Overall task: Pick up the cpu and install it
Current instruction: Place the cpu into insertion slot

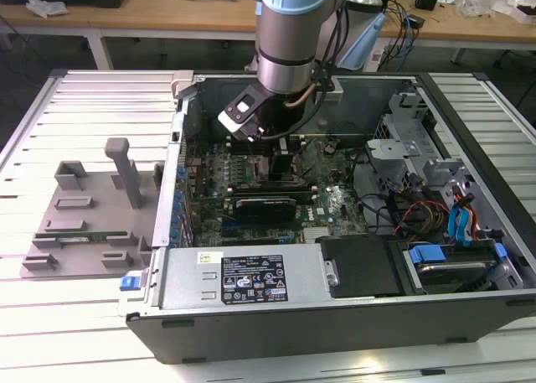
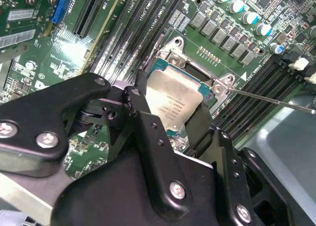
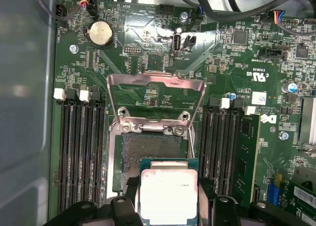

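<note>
My black gripper (image 3: 169,192) is clamped snug on the small square silver-topped cpu (image 3: 169,202), holding it just over the open grey pin socket (image 3: 148,152) on the green motherboard (image 3: 148,48).

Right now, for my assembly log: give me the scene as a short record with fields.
arm: reaching down into the open case
gripper: shut on the cpu's edges
cpu: held flat, metal top facing up, over the socket
socket: contacts exposed, partly covered by the cpu in both wrist views
frame: swung up, open
seated: cannot tell; the fingers are on the cpu
</note>
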